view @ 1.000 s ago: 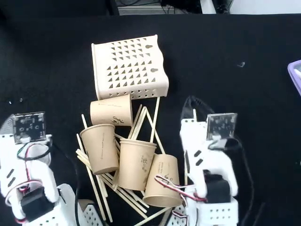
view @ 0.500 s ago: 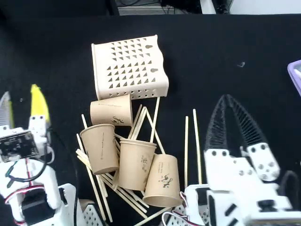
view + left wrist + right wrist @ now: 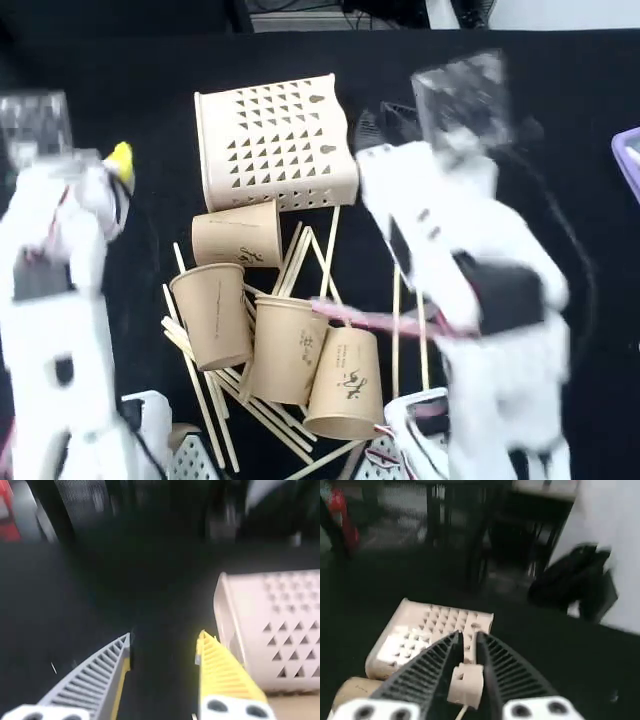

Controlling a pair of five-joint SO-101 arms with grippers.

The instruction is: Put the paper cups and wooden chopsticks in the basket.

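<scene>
The beige perforated basket [image 3: 275, 145] lies on its side on the black table. In front of it are several paper cups, one [image 3: 237, 235] at its mouth and others [image 3: 212, 315] [image 3: 345, 383] lying over a scatter of wooden chopsticks [image 3: 410, 300]. My left gripper [image 3: 162, 640] hangs open and empty over bare table beside the basket [image 3: 280, 625]; its yellow finger [image 3: 120, 162] shows left of the basket. My right gripper [image 3: 467, 636] hovers over bare table just right of the basket [image 3: 435, 640], fingers nearly together, holding nothing.
The right arm [image 3: 450, 230] stands raised just right of the basket and above two loose chopsticks. A purple object [image 3: 628, 160] sits at the table's right edge. Bare black table lies behind and to the right of the basket.
Both arms have risen from their folded pose at the front edge and swung out toward the basket. The cups, chopsticks and basket have not moved.
</scene>
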